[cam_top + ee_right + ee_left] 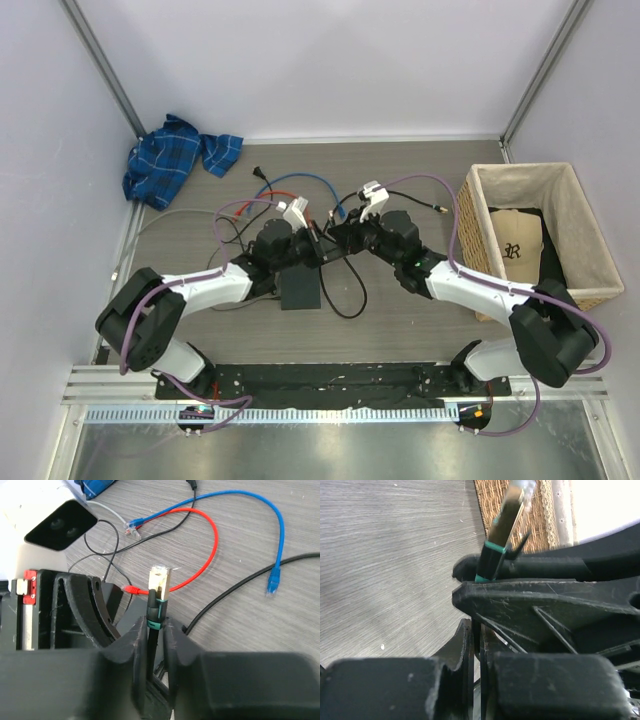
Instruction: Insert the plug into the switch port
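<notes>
My right gripper [157, 627] is shut on a black cable just below its teal band, and the gold-and-clear plug [160, 582] sticks up past the fingertips. The plug also shows in the left wrist view [509, 512], above the right gripper's finger [545, 600]. My left gripper [479, 630] has its jaws nearly together, with only a thin dark strip between them. Both grippers meet mid-table, left [312, 240] and right [335, 237]. A dark grey box [300, 290] lies just in front of them and shows under the grippers [128, 621]. Its port is hidden.
Red [210, 545], blue [277, 530] and black [260, 575] cables loop over the table behind the grippers. A wicker basket [520, 175] holding a tan cap [515, 240] stands at the right. A blue plaid cloth [175, 155] lies at the back left.
</notes>
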